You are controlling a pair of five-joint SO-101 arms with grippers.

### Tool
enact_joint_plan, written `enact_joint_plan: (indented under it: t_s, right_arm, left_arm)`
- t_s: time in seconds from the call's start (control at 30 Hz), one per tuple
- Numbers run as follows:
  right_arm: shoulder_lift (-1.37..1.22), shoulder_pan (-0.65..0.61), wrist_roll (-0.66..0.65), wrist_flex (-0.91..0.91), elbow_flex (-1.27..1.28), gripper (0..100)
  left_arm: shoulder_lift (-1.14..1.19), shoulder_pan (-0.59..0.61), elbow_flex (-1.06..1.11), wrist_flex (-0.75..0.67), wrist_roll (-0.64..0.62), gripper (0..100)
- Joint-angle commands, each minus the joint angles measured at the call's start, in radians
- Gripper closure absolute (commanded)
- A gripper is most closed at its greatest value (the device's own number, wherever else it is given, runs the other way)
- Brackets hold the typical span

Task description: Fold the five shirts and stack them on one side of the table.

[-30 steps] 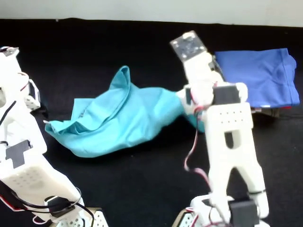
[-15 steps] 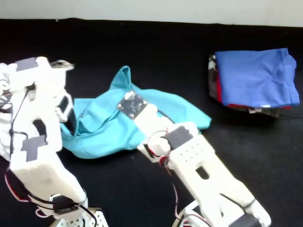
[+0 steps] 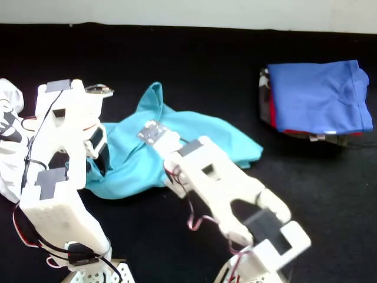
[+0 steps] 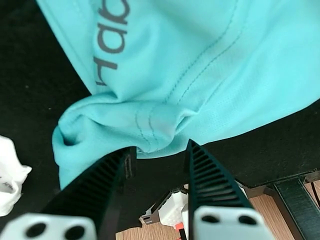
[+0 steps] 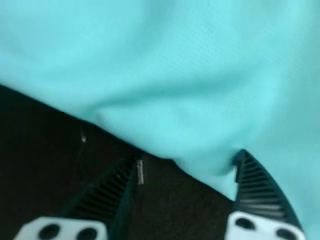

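A crumpled teal shirt (image 3: 194,132) lies in the middle of the black table. My left gripper (image 4: 161,152) is open, its fingers either side of a bunched fold at the shirt's (image 4: 200,65) left edge. The left arm (image 3: 65,135) stands over that end. My right arm (image 3: 206,171) stretches across the shirt's front. Its gripper (image 5: 189,162) is open and straddles the shirt's (image 5: 190,75) near hem where it meets the table. A folded stack (image 3: 318,97) with a blue shirt on top sits at the right. A white shirt (image 3: 9,141) lies at the far left.
The stack shows red and dark layers (image 3: 275,118) under the blue shirt. The table's far edge (image 3: 188,26) meets a pale wall. Bare black cloth lies between the teal shirt and the stack. The arms' bases stand at the near edge.
The right arm swung left from beside the stack to the teal shirt's front edge. The left arm moved in over the shirt's left end. The shirt's right end dropped flat.
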State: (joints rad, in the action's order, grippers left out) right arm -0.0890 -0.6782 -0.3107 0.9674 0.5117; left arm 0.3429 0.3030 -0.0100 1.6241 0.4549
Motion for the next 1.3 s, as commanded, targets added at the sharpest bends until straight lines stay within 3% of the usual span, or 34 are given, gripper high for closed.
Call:
enact_joint_plan:
  t_s: [0.0, 0.07, 0.23, 0.53, 0.63, 0.8, 0.97, 1.27]
  right_arm:
    - [-0.041, 0.074, 0.006, -0.007, -0.116, 99.8]
    - [-0.041, 0.127, 0.006, 0.048, -0.15, 96.6]
    - [-0.005, 0.26, 0.0, 0.24, -0.361, 99.1]
    - [0.097, 0.435, 0.003, 0.487, -0.794, 99.1]
    - [0.096, 0.446, 0.003, 0.481, -0.862, 99.1]
    - [0.094, 0.426, 0.006, 0.323, -0.881, 96.8]
    - [0.027, 0.4, 0.006, 0.278, -0.889, 80.7]
    - [0.073, 0.429, 0.006, 0.389, -0.889, 77.5]
  left_arm:
    - [-0.019, -0.01, -0.021, 0.003, 0.002, 83]
    - [-0.019, -0.007, -0.028, 0.025, 0.0, 83]
    - [-0.019, -0.007, -0.048, 0.117, 0.0, 83]
    - [-0.021, 0.033, -0.056, 0.137, 0.0, 83]
    - [-0.021, 0.039, -0.061, 0.138, 0.0, 83]
    - [-0.021, 0.033, -0.054, 0.14, 0.0, 83]
    - [-0.021, 0.007, -0.054, 0.14, 0.003, 83]
    - [-0.019, -0.197, -0.053, 0.138, 0.0, 83]
